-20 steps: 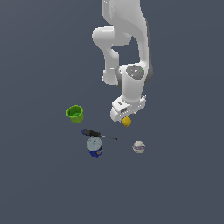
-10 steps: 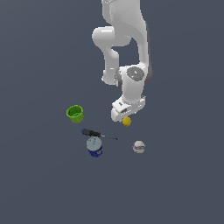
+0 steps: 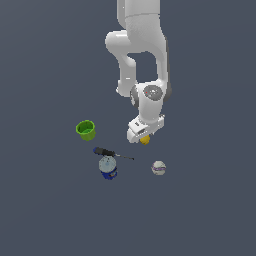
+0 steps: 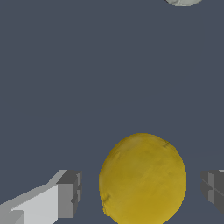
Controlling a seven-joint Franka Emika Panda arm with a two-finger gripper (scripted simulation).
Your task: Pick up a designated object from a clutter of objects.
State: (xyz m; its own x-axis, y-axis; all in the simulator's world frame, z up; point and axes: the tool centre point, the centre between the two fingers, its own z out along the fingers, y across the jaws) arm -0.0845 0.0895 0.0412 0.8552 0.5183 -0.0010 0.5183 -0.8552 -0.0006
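The designated object, a smooth yellow-orange ball (image 4: 142, 177), fills the space between my two fingertips in the wrist view, with a gap on each side. In the exterior view the ball (image 3: 145, 140) peeks out just under my hand. My gripper (image 4: 140, 197) (image 3: 142, 136) is open around it, low over the grey floor, and neither pad touches it. The rest of the clutter lies to the exterior view's left and below: a green cup (image 3: 85, 129), a black-handled screwdriver (image 3: 111, 153), a blue-and-white can (image 3: 107, 167) and a white ball (image 3: 158, 168).
The white ball's edge (image 4: 183, 1) shows at the rim of the wrist view. The arm's white links (image 3: 142, 55) rise above the hand.
The hand has come down and shifted slightly toward the yellow ball, so that its fingers now straddle it. The objects have not moved.
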